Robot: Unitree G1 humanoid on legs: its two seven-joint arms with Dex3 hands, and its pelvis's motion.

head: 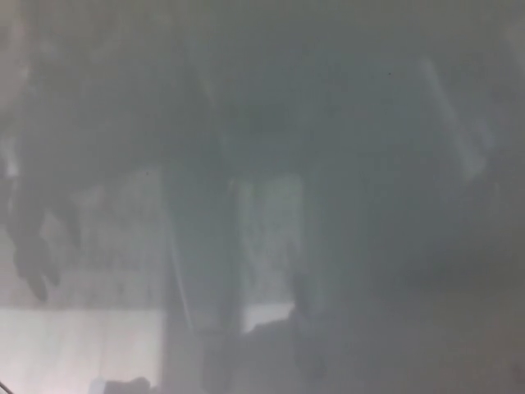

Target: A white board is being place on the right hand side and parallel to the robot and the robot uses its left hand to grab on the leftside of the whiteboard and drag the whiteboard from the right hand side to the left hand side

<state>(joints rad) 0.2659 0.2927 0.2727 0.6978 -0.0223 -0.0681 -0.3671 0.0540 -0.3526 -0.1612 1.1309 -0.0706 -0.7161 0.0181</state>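
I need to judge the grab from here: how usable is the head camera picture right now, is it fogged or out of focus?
Head view: badly hazed and soft all over, as if through a grey film, with no sharp edges anywhere. Only a pale patch at lower left and a dark blurred shape at the left edge stand out. Neither the whiteboard nor either hand can be identified.

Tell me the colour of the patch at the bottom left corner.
Pale whitish grey, through heavy haze in the head view.
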